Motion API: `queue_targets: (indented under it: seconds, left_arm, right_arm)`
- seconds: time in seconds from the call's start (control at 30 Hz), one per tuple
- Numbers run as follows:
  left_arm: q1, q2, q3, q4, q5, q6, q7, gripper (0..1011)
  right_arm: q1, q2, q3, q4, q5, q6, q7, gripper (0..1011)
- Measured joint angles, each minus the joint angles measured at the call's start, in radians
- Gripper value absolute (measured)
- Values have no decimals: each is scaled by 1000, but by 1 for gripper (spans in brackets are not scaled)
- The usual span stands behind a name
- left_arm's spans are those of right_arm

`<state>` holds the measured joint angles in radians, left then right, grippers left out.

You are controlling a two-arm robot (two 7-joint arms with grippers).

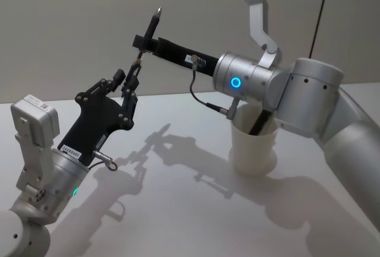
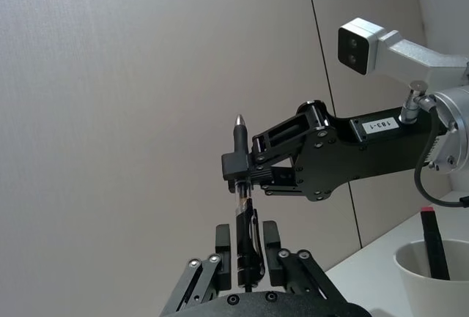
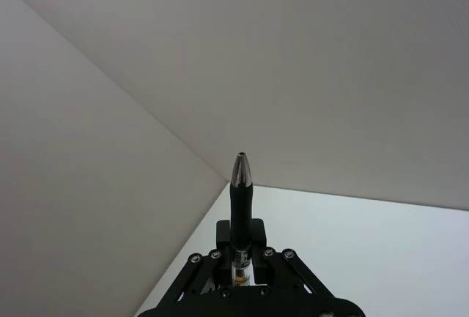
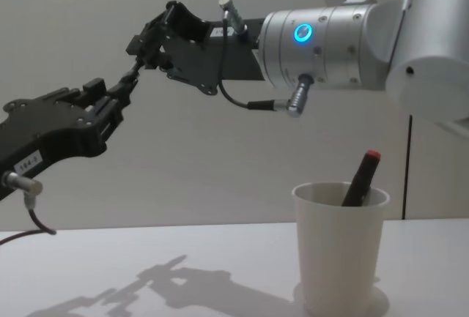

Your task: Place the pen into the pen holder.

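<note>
A dark pen (image 1: 155,21) with a silver tip is held nearly upright in mid-air, left of the centre, with both grippers at it. My right gripper (image 1: 145,42) reaches in from the right and is shut on the pen's (image 3: 240,192) upper part. Below it, my left gripper (image 1: 134,70) is opening around the lower end of the pen (image 2: 244,222). The pen holder (image 1: 254,144), a white paper cup, stands on the table to the right, under my right arm. A second pen (image 4: 363,178) with a red end leans inside it.
The white table (image 1: 178,209) lies well below both grippers, with their shadows on it. A plain grey wall stands behind. My right arm's silver forearm (image 1: 279,88) passes above the cup's rim.
</note>
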<state>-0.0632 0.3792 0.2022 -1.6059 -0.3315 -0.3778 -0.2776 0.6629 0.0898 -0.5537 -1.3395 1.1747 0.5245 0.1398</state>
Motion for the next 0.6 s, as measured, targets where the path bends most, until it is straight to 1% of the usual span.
queue_targets:
  seconds: [0.03,0.13,0.2,0.27,0.37,0.47,0.57,0.6]
  left_arm:
    - [0,0,0,0,0,0,0,242]
    - [0,0,0,0,0,0,0,367]
    - [0,0,0,0,0,0,0,408]
    - [0,0,0,0,0,0,0,487]
    - [0,0,0,0,0,0,0,568]
    - [0,0,0,0,0,0,0,688]
    - [0,0,0,0,0,0,0,746]
    - [0,0,0,0,0,0,0,800]
  right_arm:
    - [0,0,0,0,0,0,0,136]
    - [0,0,0,0,0,0,0,136]
    - [0,0,0,0,0,0,0,136]
    - [0,0,0,0,0,0,0,137]
    - [0,0,0,0,0,0,0,137]
    - [0,0,0,0,0,0,0,136]
    - [0,0,0,-1,-1,-1,0,136]
    - [1,0,0,-1,-2,-1,0,136]
